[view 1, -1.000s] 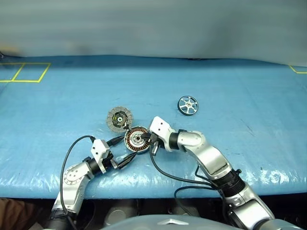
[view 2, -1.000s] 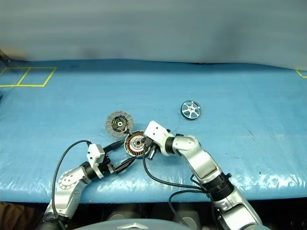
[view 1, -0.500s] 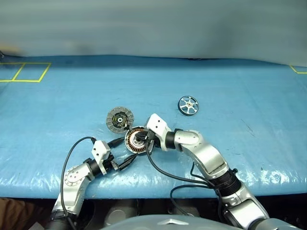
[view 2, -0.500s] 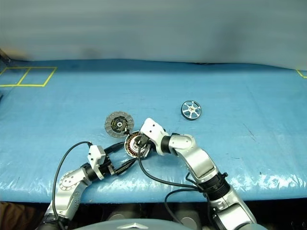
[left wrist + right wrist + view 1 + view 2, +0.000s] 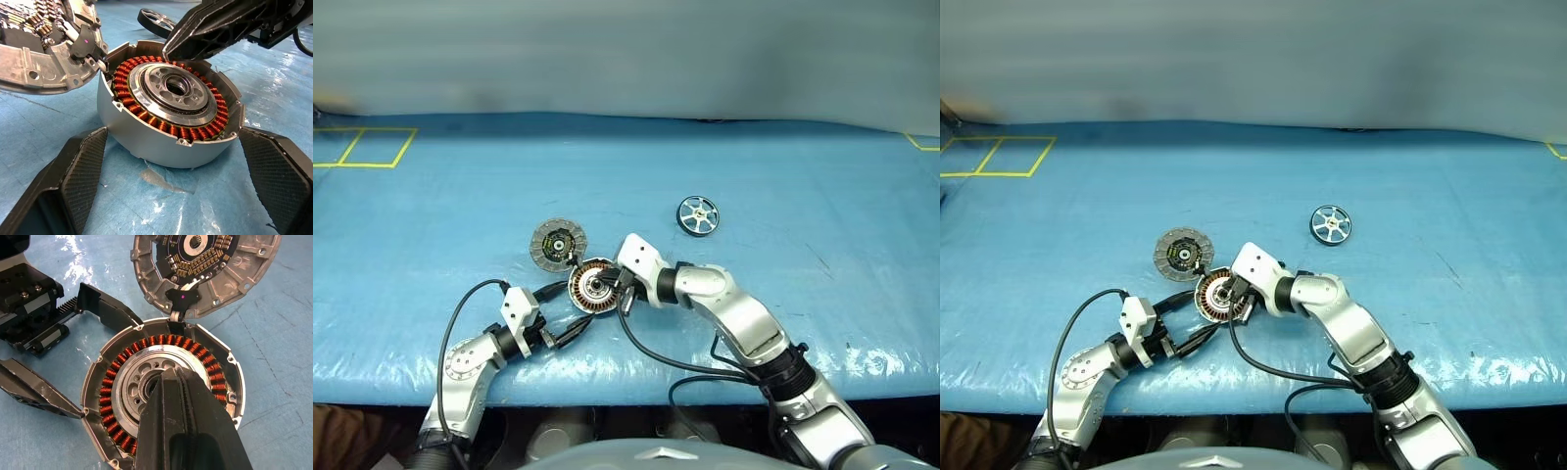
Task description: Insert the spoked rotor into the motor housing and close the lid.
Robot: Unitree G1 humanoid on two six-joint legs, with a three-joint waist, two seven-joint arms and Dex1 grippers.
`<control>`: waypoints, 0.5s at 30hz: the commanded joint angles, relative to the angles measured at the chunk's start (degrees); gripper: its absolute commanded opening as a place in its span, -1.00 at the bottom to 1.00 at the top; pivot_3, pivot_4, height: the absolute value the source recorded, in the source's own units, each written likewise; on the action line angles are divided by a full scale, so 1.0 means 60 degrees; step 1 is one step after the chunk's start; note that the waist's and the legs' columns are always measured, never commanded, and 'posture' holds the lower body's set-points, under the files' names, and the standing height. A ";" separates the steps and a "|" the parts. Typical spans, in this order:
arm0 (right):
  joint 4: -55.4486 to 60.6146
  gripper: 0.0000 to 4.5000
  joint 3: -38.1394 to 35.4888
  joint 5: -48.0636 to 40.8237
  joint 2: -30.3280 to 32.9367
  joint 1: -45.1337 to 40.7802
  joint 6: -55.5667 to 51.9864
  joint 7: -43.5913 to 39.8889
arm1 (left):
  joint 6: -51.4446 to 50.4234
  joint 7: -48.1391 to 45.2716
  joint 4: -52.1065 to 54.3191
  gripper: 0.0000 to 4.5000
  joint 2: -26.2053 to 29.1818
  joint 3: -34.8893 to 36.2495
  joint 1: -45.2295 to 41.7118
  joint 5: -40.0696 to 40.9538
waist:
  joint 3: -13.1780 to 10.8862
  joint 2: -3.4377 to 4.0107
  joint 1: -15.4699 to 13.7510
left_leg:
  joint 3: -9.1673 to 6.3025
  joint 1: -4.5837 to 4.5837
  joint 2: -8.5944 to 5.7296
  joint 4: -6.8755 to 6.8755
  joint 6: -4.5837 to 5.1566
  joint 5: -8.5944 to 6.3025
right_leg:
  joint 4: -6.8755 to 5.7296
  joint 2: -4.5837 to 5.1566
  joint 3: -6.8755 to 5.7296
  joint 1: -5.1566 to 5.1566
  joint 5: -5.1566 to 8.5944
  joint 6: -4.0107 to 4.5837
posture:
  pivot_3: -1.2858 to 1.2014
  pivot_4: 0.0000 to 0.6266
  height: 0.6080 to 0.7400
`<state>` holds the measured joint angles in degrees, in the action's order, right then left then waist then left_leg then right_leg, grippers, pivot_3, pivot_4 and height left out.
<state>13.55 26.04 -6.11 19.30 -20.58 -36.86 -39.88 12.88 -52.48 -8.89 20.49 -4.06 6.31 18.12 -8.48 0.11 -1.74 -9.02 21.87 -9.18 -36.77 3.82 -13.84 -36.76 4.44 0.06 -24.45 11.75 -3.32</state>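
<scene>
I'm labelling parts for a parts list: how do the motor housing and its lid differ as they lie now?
The motor housing is a deep cup ringed with copper windings; the lid is a flat disc whose inner face carries a circuit board. The housing sits between the open left tool's fingers; the lid lies swung open beyond it, untouched. Both are round grey metal, joined at one hinge.

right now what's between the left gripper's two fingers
The motor housing sits between the open left gripper's fingers, seen in the left wrist view; the shut right gripper hovers over it.

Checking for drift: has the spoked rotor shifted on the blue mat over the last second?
No. The spoked rotor lies at the same spot on the blue mat, equally far right of the open lid as before.
</scene>
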 commanded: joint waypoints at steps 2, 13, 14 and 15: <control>0.0281 -0.99 -0.0056 -0.0040 0.0010 0.0017 0.0053 -0.0016 | -0.0084 0.0040 0.0100 1.00 -0.0056 -0.0045 0.0127 -0.0032 | 0.0000 0.0000 0.0003 | 0.0000 0.0000 0.0000 0.0000 0.0000 0.0000 | 0.0000 0.0000 0.0000 0.0000 0.0000 0.0000 | 0.03 -0.52 1.00; 0.0185 -0.99 -0.0162 -0.0060 0.0114 -0.0021 0.0069 -0.0058 | -0.0076 -0.0010 0.0325 1.00 -0.0046 0.0279 0.0098 0.0343 | -0.0003 -0.0001 0.0019 | 0.0000 0.0010 0.0002 0.0005 0.0000 0.0000 | 0.0001 -0.0001 -0.0001 -0.0013 0.0000 0.0002 | 0.03 -0.52 1.00; 0.0139 -0.99 -0.0168 -0.0062 0.0106 -0.0015 0.0072 -0.0049 | -0.0081 -0.0009 0.0322 1.00 -0.0045 0.0273 0.0091 0.0335 | -0.0003 -0.0001 0.0019 | 0.0000 0.0010 0.0002 0.0005 0.0000 0.0000 | 0.0001 -0.0001 -0.0001 -0.0013 0.0000 0.0002 | 0.03 -0.52 1.00; 0.0064 -0.99 -0.0178 -0.0038 0.0094 -0.0010 0.0096 -0.0014 | -0.0093 -0.0005 0.0307 1.00 -0.0052 0.0258 0.0069 0.0319 | -0.0003 -0.0002 0.0019 | 0.0000 0.0011 0.0002 0.0005 0.0000 0.0000 | 0.0001 -0.0001 -0.0001 -0.0013 0.0000 0.0002 | 0.03 -0.52 1.00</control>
<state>13.41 25.98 -5.97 20.07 -20.42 -36.85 -39.97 12.43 -52.53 -8.50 20.15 -2.97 6.93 19.68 -8.50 0.10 -1.62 -9.02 21.94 -9.17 -36.75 3.82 -13.84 -36.75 4.43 0.06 -24.53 11.75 -3.31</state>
